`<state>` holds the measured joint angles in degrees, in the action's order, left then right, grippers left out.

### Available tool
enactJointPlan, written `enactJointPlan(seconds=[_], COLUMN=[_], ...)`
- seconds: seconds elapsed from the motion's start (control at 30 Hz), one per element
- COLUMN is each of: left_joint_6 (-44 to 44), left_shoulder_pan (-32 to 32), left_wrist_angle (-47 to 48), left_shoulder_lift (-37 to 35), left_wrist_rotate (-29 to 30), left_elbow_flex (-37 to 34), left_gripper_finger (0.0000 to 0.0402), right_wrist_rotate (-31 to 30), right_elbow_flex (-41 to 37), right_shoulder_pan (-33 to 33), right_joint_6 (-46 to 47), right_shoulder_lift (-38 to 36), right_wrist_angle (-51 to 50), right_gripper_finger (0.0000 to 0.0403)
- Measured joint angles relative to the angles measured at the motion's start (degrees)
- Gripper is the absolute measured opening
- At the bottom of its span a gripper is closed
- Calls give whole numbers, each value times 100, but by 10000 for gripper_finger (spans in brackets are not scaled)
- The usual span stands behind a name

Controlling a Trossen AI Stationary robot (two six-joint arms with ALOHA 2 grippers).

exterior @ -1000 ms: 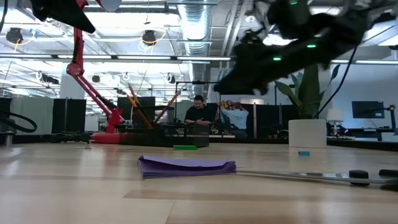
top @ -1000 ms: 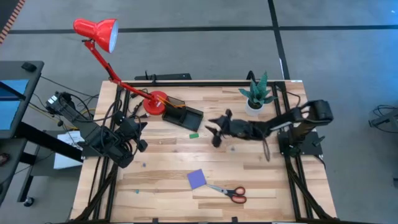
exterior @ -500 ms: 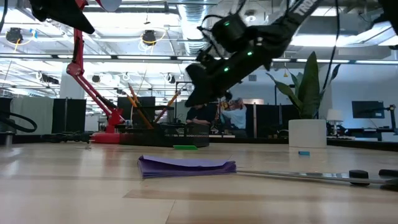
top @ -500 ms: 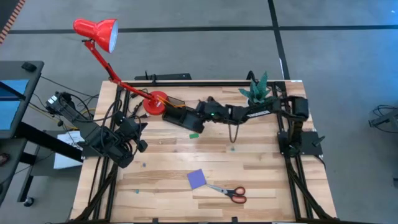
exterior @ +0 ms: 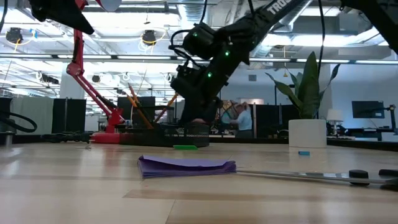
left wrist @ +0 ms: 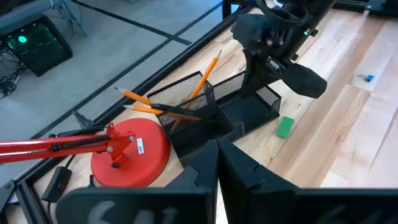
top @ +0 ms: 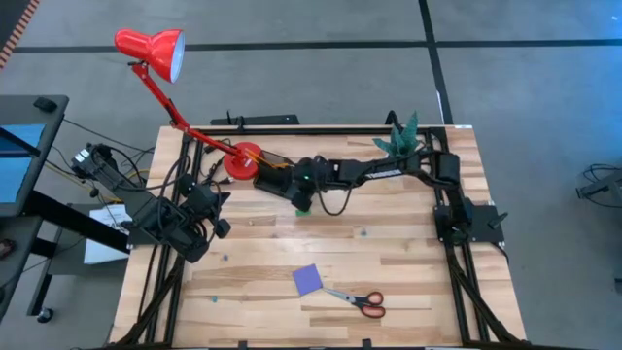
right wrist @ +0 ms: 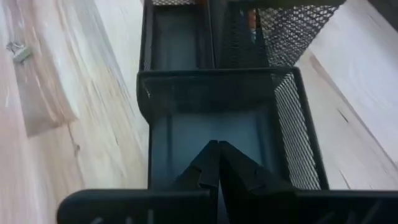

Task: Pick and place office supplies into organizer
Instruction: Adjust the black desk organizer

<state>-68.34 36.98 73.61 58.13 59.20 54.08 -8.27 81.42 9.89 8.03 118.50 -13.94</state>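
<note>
Fingers of my right gripper (right wrist: 217, 152) have just snapped shut, empty, after swinging from over the open table to hover over the organizer (top: 289, 181); green eraser (top: 303, 208) lies just beside it, unplaced.

My right gripper (top: 303, 185) blocks the organizer (top: 282, 180); lamp base (top: 243, 160) crowds its nine o'clock (plant (top: 403, 146) at three); six o'clock side passable.

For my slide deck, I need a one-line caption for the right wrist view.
The right hand, fingers shut, hangs over an empty low compartment of the black mesh organizer on the wooden table.
</note>
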Motion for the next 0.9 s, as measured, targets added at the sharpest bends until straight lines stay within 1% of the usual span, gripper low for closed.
enactJointPlan(seconds=[0.13, 0.2, 0.3, 0.53, 0.9], left_joint_6=[9, 9, 5, 0, -37], left_shoulder_pan=[0, 2, 0, 2, 0], left_wrist_angle=[-3, -3, -3, -7, -16], left_shoulder_lift=[0, 0, 0, 0, 0], left_wrist_rotate=[-13, -46, -173, -206, -214], left_elbow_flex=[0, 0, 0, 0, 0], left_gripper_finger=[2, 2, 2, 2, 2], right_wrist_rotate=[83, 291, 627, 672, 669], right_elbow_flex=[80, 119, 104, 101, 119], right_shoulder_pan=[11, 45, 121, 151, 142], right_joint_6=[82, 142, 276, 305, 395], right_shoulder_lift=[-55, -90, -84, -81, -33], right_wrist_angle=[-324, -332, -644, -720, -1436], right_gripper_finger=[0, 0, 0, 0, 0])
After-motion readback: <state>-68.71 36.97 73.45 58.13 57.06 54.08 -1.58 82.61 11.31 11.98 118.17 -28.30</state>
